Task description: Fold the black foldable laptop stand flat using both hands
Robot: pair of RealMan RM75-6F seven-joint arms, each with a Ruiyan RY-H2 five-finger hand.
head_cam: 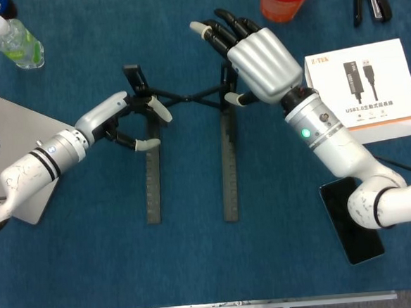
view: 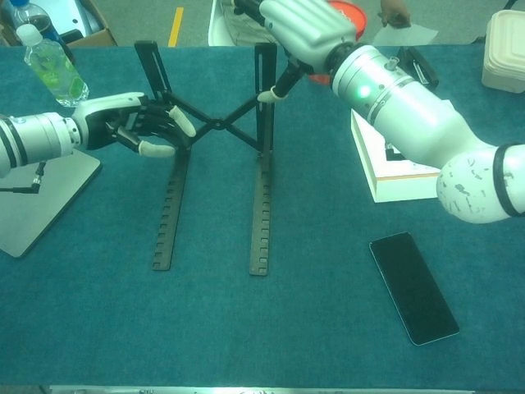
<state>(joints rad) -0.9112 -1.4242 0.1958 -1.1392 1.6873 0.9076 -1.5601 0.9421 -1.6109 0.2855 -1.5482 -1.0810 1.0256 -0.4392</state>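
Both views were evenly and brightly lit from overhead, with only faint, soft shadows under the arms. The chest view carried a greenish-teal cast; the head view ran deeper blue. Gloss showed on the white shell of the right hand (head_cam: 257, 60). Focus was sharp across the table (head_cam: 94, 274), with slight bowing toward the chest view's edges
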